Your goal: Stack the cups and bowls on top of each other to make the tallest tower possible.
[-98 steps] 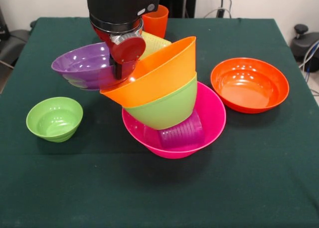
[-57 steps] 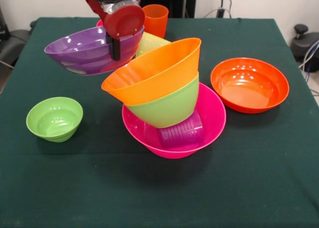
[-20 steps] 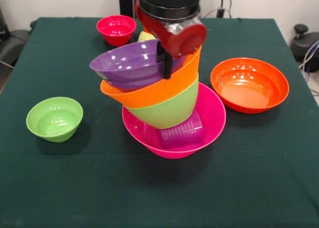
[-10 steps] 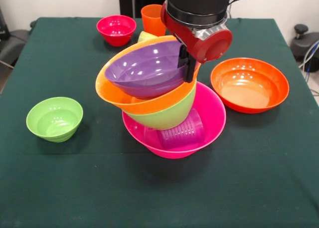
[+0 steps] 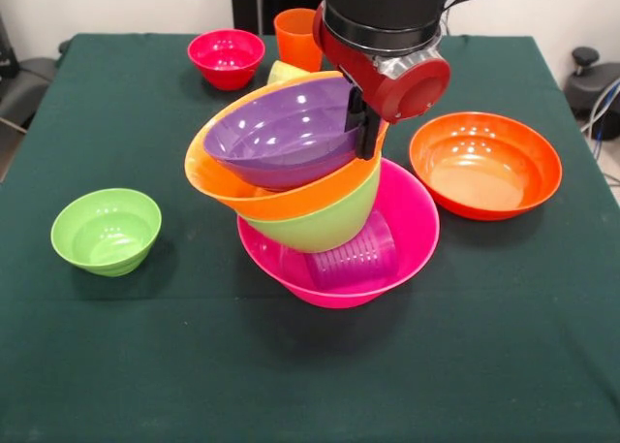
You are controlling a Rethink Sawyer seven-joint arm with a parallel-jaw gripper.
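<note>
The tower stands mid-table. Its base is the large pink bowl, with the purple cup lying on its side inside. The medium green bowl rests above the cup, then the yellow-orange bowl, both tilted left. The purple bowl sits nested in the yellow-orange bowl. My gripper comes down from above and is shut on the purple bowl's right rim. The orange-red bowl sits to the right. The orange cup and part of the yellow cup show behind the tower.
A small green bowl sits at the left. A small red bowl sits at the far left back. The green table has open cloth in front of the tower.
My gripper carried the purple bowl from the left, up and over to the right, and lowered it into the yellow-orange bowl. The upper bowls tipped flatter. Over the last half second little moved.
</note>
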